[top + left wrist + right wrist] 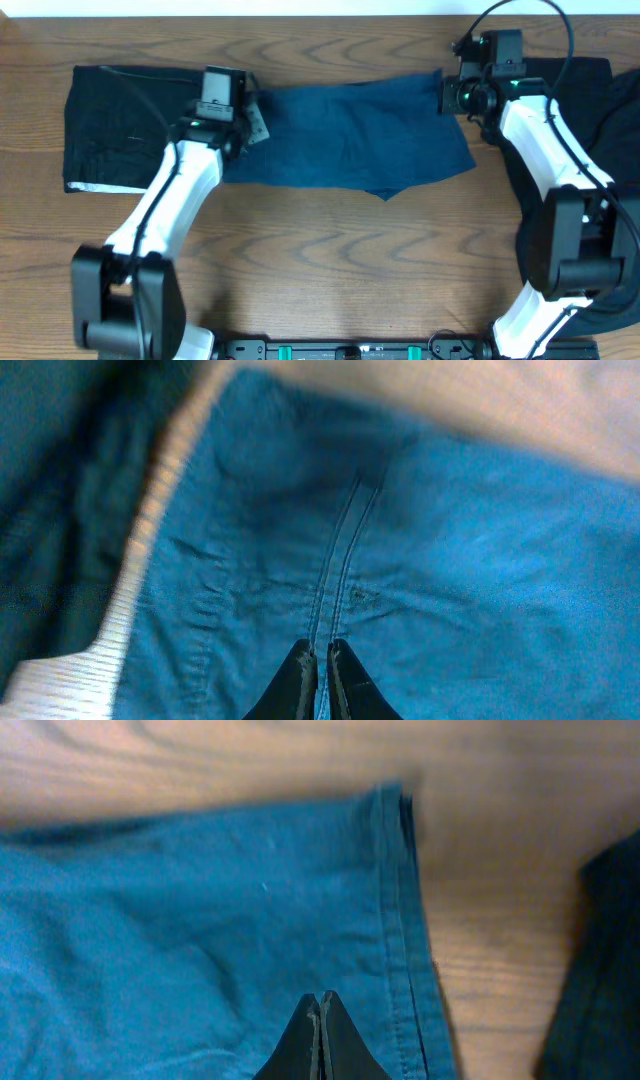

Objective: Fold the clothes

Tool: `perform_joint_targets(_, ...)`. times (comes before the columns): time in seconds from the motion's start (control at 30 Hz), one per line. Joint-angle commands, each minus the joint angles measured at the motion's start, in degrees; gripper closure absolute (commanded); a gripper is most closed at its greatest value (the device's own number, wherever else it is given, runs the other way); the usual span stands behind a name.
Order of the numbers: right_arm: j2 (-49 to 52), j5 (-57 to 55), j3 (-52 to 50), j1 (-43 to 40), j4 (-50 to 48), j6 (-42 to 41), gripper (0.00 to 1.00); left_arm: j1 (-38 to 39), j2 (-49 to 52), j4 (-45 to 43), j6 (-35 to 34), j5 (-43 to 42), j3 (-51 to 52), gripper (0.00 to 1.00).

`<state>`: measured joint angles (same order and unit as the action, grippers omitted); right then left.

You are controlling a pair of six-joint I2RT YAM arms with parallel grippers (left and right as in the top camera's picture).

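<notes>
The blue denim garment (pixel 360 135) lies spread flat across the middle of the table (pixel 330 260), between 2 black garments, 1 at the left (pixel 115 125) and 1 at the right (pixel 590 90). The left claw (pixel 322 660) hovers above its left end over a double seam, closed, with nothing between the tips. The right claw (pixel 320 1010) is pressed fully together over the garment's far right corner, just inside the hemmed edge; whether it pinches cloth cannot be told.
</notes>
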<state>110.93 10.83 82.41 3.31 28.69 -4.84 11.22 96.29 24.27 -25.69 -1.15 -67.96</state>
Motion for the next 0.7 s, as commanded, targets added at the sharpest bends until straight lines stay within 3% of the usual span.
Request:
perform_joint_targets(0.0, 4.1, 0.6, -1.5, 0.5, 0.4, 0.7, 0.99, 1.2, 4.6, 0.1, 0.4, 0.1, 0.1, 0.92)
perform_joint_targets(0.4, 11.4, 0.9, -1.6, 0.6, 7.8, 0.6, 0.99, 1.5, 13.7, 1.8, 0.3, 0.1, 0.1, 0.92)
perform_joint_targets(0.67, 11.4, -7.9, -1.6, 0.1, 20.3, -4.2, 0.99, 1.5, 14.4, 12.8, 0.2, -0.2, 0.1, 0.91)
